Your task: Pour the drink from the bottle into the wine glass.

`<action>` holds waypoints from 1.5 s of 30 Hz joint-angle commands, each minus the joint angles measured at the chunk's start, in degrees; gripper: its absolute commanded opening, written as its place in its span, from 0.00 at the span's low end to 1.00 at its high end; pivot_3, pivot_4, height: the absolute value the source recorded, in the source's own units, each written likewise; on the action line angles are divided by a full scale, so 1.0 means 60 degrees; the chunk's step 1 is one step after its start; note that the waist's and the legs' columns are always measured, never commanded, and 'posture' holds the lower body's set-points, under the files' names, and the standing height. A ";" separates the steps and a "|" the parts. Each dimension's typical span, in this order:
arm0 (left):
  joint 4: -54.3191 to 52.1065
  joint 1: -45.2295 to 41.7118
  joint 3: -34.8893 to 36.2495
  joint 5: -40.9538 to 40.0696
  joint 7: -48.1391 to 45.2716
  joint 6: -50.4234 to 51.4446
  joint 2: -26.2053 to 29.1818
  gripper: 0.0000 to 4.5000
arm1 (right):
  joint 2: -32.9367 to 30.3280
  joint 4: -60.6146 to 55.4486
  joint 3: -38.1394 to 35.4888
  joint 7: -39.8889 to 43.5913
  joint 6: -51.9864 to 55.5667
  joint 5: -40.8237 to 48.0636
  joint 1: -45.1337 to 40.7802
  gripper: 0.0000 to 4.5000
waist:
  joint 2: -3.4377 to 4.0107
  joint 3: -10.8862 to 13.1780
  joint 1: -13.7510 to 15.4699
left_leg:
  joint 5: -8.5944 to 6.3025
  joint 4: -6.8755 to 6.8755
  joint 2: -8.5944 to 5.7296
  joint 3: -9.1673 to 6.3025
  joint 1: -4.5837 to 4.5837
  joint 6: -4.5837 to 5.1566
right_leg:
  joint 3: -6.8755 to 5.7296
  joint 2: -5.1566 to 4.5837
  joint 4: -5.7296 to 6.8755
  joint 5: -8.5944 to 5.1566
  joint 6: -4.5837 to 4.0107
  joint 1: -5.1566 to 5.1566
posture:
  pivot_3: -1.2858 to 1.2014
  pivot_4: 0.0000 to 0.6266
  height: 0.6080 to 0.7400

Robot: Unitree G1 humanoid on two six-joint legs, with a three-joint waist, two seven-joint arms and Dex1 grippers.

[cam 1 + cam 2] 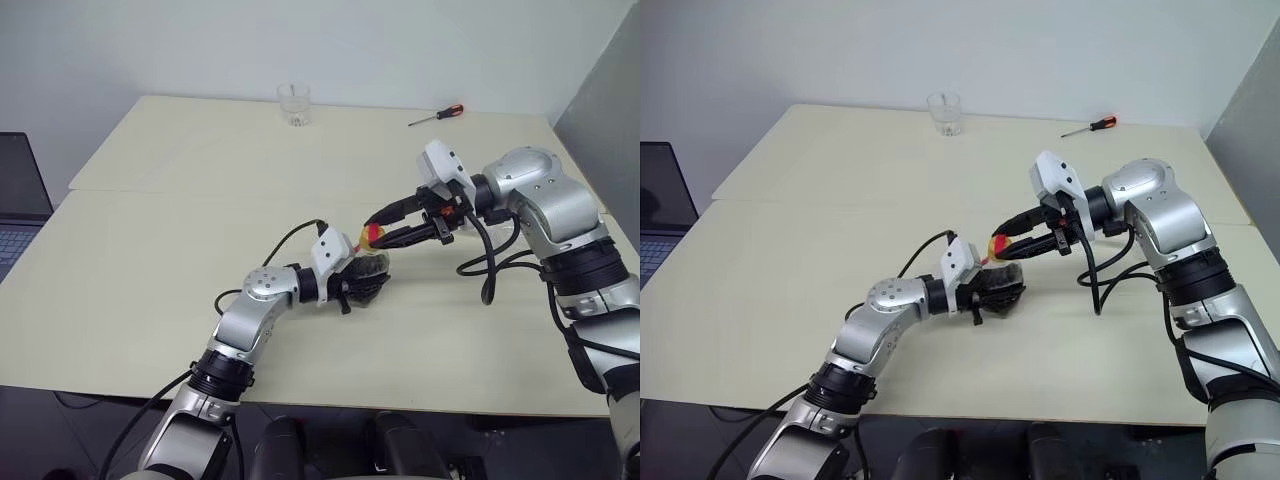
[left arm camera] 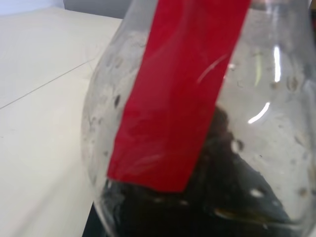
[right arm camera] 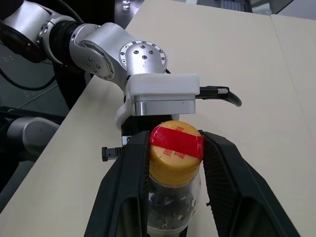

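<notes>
Left gripper (image 1: 365, 283) clamps the bottle (image 1: 372, 262) by its rounded body just above the table (image 1: 180, 230), dark drink (image 2: 222, 197) pooled inside. Right gripper (image 3: 175, 148) has its black fingers (image 3: 129, 173) closed on the yellow cap (image 3: 175, 158). Far across the table stand a clear tumbler (image 1: 294, 104) and a screwdriver (image 1: 436, 115).

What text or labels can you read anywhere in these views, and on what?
Yellow cap of the bottle: small red printed characters beside the red tape, too small to read.
Red tape on the bottle: plain, no writing.
Tumbler and screwdriver: no readable marks.
</notes>
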 commanded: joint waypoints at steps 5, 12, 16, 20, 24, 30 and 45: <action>-0.0708 -0.0368 0.0248 -0.0385 -0.0189 -0.0450 -0.0168 0.27 | -0.0598 -0.1439 -0.0633 -0.0177 0.1207 0.0076 0.0111 0.58 | 0.0005 0.0004 0.0004 | 0.0000 0.0001 0.0001 -0.0001 0.0000 -0.0001 | -0.0002 0.0000 0.0003 0.0000 0.0000 0.0000 | 0.52 0.24 1.00; -0.0450 -0.0499 0.0130 -0.0395 -0.0376 -0.0610 -0.0234 0.27 | -0.0850 -0.3410 -0.1853 -0.1303 0.2686 0.0882 0.0726 1.00 | 0.0005 0.0004 -0.0002 | 0.0000 0.0003 -0.0002 -0.0002 0.0001 -0.0001 | 0.0002 -0.0005 0.0006 0.0000 0.0000 0.0001 | 0.52 0.24 1.00; -0.0139 -0.0708 0.0120 -0.0370 -0.0512 -0.0728 -0.0338 0.27 | -0.1066 -0.4427 -0.2694 -0.2298 0.3504 0.1273 0.1230 1.00 | 0.0006 0.0004 -0.0001 | 0.0000 0.0002 -0.0003 -0.0004 0.0000 -0.0001 | 0.0000 -0.0005 0.0005 0.0000 0.0001 0.0001 | 0.52 0.24 1.00; 0.0162 -0.0863 0.0111 -0.0256 -0.0476 -0.0928 -0.0463 0.27 | -0.0934 -0.5498 -0.3845 -0.3954 0.4492 0.1759 0.1910 1.00 | 0.0005 0.0004 0.0004 | 0.0000 0.0004 -0.0006 -0.0005 0.0000 -0.0001 | -0.0001 -0.0010 0.0003 -0.0001 0.0002 0.0006 | 0.52 0.24 1.00; 0.0338 -0.0899 0.0129 -0.0192 -0.0365 -0.1076 -0.0550 0.27 | -0.0464 -0.6705 -0.4824 -0.5778 0.5444 0.2408 0.2483 1.00 | 0.0006 0.0004 -0.0014 | 0.0000 0.0004 -0.0010 -0.0007 0.0000 -0.0001 | 0.0005 -0.0015 0.0003 0.0000 0.0004 0.0008 | 0.52 0.24 1.00; 0.0465 -0.0869 0.0128 -0.0143 -0.0327 -0.1163 -0.0619 0.27 | 0.1670 -0.8448 -0.5138 -1.0358 0.7426 0.2103 0.2245 1.00 | 0.0012 0.0001 -0.0049 | 0.0001 0.0000 0.0003 -0.0013 0.0003 -0.0002 | 0.0015 -0.0001 0.0015 -0.0011 0.0023 0.0003 | 0.52 0.24 1.00; 0.0656 -0.0840 0.0135 -0.0048 -0.0154 -0.1366 -0.0813 0.27 | 0.3780 -0.9873 -0.5359 -1.2987 1.0656 0.2505 0.2415 1.00 | 0.0012 0.0001 -0.0029 | 0.0001 -0.0001 -0.0010 -0.0012 -0.0006 -0.0001 | 0.0011 -0.0018 0.0004 -0.0023 0.0045 0.0004 | 0.52 0.24 1.00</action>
